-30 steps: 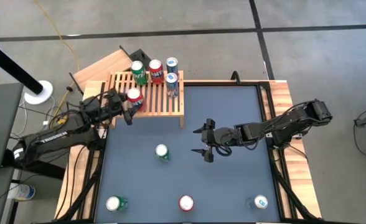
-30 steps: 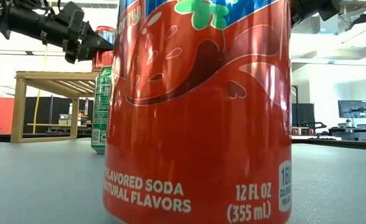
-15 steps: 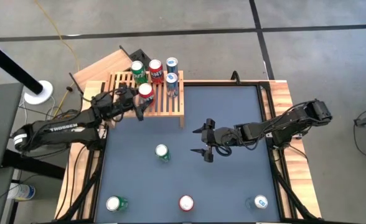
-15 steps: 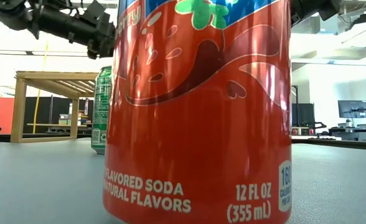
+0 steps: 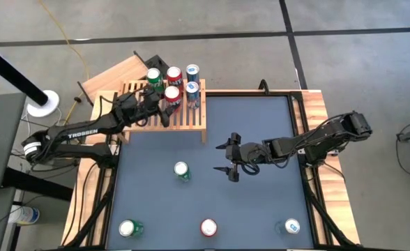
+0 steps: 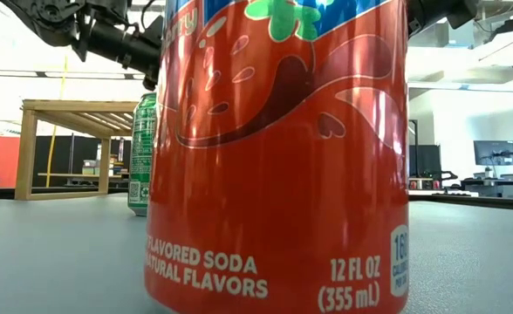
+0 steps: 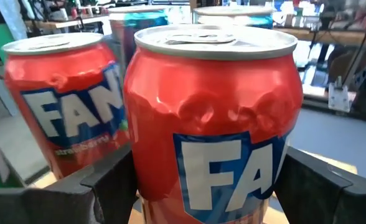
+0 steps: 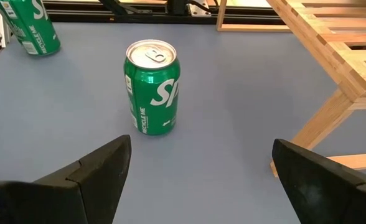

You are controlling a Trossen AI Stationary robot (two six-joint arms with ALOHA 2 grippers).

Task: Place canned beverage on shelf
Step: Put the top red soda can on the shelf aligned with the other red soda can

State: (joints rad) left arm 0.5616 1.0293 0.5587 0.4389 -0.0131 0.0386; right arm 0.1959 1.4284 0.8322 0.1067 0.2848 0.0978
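Observation:
The slatted wooden shelf (image 5: 191,120) stands at the table's far left; it also shows in the low view (image 6: 64,106). On it stand a green can (image 5: 154,77), a red can (image 5: 173,73) and two blue cans (image 5: 192,71). My left gripper (image 5: 169,97) is over the shelf, shut on a dented red Fanta can (image 7: 211,118), right beside the standing red can (image 7: 61,99). My right gripper (image 5: 228,159) is open and empty over the table's middle, facing a green Sprite can (image 8: 152,87) that stands on the mat. My left gripper pinches the red can's side wall (image 7: 147,168) between its two fingers (image 7: 108,183), one on each side, about halfway up. The fingers come level from the table's left and near side. The can is upright. Whether its base touches the slats, I cannot tell.
Three more cans stand along the table's near edge: green (image 5: 130,228), red (image 5: 208,227), which fills the low view (image 6: 278,148), and blue (image 5: 291,226). A plain wooden board (image 5: 114,73) lies behind the shelf. The shelf's leg (image 8: 323,118) is close to my right gripper.
My left gripper has carried the red can across the shelf top, from the shelf's near left part toward the table's far edge and right, up beside the standing red can. The can has stayed upright. My right gripper has kept still.

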